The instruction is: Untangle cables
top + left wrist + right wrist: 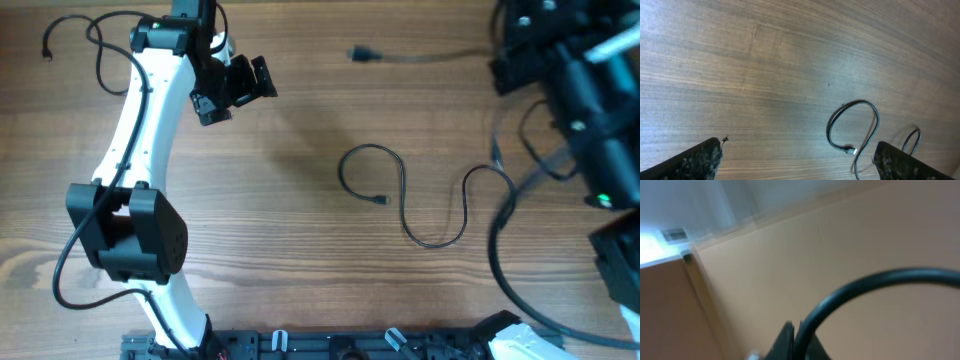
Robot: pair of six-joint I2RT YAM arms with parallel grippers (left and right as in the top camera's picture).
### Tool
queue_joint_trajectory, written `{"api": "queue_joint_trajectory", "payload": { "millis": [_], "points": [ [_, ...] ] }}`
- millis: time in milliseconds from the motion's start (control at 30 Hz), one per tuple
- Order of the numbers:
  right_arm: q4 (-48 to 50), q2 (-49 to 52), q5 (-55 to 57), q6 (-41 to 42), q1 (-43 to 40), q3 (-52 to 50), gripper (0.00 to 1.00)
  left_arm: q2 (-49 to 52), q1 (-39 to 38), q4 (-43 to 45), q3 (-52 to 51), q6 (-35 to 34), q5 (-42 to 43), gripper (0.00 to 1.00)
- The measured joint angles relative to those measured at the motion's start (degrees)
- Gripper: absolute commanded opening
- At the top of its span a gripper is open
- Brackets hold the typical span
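Step in hand, my read: drawing one strand clear of the other w/ the right arm (590, 120), while the left arm (150, 110) waits. No knot shows on the open part of the table (300, 290). The cables (403, 195) read as separate strands, so the task looks well along, though not provably done.

Right jaws: closed tight. The right wrist view shows a black cord (880, 280) arcing out from the dark fingers (784, 341) at the bottom edge, so prob. pinched there. That view is blurred, so not 100% sure. Overhead, it's likely the lifted cable (420, 57): blurred, plug end at far centre, running right toward the right arm, seemingly off the table.

Left jaws: fully apart, holding nothing. In the left wrist view the fingers (692, 160) sit at the bottom corners w/ bare wood between.

The loose cable (432, 243) lies flat at table centre: small loop w/ a plug at its bottom, then an S-wave going right until it passes under the right arm. Whether it crosses the lifted cable there is hidden, can't tell. It's well apart from the left jaws, which hang over the far part of the table, left of centre. In the left wrist view the loop and plug (850, 149) sit right of centre, nearer the right-hand finger.

Next move, judged: the right arm needs to carry its cable off so the two don't overlap. The left jaws would need to travel right & nearer, centre over the loop, then close to pin or drag it. Risk: thin cord slips from the pads.
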Motion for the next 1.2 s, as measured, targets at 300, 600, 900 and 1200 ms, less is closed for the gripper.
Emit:
{"api": "queue_joint_trajectory", "payload": {
  "millis": [300,600,900,1200],
  "points": [
    [-13.3,6.2,-13.9,10.7,0.0,-0.6,0.05,-0.9,4.8,0.4,0.5,0.5,6.4,1.00],
    [-10.0,14.7,-47.8,1.4,1.6,-0.6,0.04,-7.7,16.9,-2.9,1.9,1.6,24.0,1.00],
    [-18.4,16.7,-54.6,-16.6,11.8,-0.6,0.05,-7.7,17.7,-9.6,1.9,-10.7,36.2,1.00],
    [-17.4,22.3,-44.5,-19.9,16.7,-0.6,0.05,-7.7,17.5,-16.2,1.9,-13.0,58.0,1.00]
  ]
}}
